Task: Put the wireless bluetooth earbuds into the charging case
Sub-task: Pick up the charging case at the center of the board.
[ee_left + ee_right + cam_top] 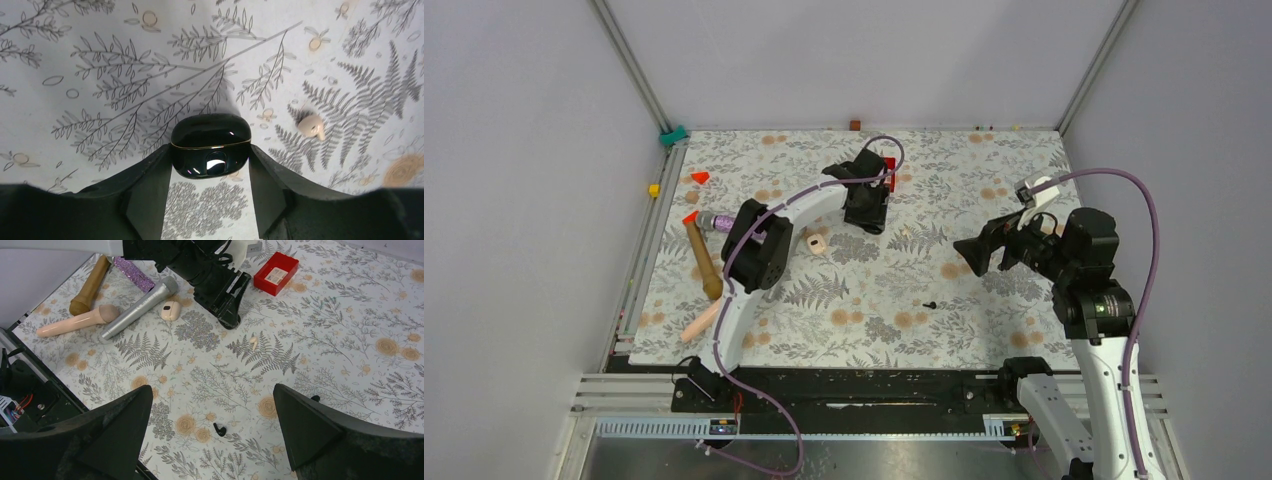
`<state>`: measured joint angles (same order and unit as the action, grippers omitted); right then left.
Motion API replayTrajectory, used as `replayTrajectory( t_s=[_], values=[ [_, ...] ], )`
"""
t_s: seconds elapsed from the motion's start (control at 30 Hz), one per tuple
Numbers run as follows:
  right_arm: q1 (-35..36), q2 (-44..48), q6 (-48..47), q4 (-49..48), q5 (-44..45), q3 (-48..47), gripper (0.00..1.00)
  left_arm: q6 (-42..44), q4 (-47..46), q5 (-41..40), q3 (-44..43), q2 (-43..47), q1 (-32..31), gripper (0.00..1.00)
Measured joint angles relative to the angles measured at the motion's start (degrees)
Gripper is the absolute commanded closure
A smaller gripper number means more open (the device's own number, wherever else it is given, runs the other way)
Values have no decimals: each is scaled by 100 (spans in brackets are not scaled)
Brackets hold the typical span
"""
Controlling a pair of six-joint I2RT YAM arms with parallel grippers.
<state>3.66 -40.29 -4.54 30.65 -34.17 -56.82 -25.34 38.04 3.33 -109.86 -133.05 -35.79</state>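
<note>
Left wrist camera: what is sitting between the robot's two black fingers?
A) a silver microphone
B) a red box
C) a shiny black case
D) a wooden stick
C: the glossy black charging case sits right between the fingers of the left gripper, one finger at each of its sides.

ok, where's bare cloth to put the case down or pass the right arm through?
Free: far-right cloth, between the red box and the right wall; also the near strip between the left arm base and the black earbud. Crowded: left edge with microphones and red cones; the middle around the left gripper, charging case and beige earbud.
</note>
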Motion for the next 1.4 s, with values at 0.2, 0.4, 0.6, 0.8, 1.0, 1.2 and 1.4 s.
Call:
replayTrajectory(
  t_s=[0.2,0.4,0.6,0.8,1.0,1.2,1.4],
  values=[
    [4,-212,195,-151,4,11,1,651,-341,142,815,581,-2,63],
    [4,-603,730,-461,44,13,1,1246,-866,815,1639,1622,-2,63],
    [4,-1482,1351,-743,87,-66,4,1679,-1222,1947,2002,2516,-13,61],
    [4,-2914,1989,-916,-442,-341,11,2076,-1303,2686,2354,3139,-136,61],
    [9,-3403,2686,-1482,-1150,-236,20,2446,-1318,2830,2677,3560,-546,61],
    [48,-3482,3493,-2354,-1727,162,26,2719,-1318,2699,2798,3709,-1132,61],
    [398,-3480,3600,-2398,-1790,516,27,2791,-1318,2514,2798,3709,-1226,61]
  ],
)
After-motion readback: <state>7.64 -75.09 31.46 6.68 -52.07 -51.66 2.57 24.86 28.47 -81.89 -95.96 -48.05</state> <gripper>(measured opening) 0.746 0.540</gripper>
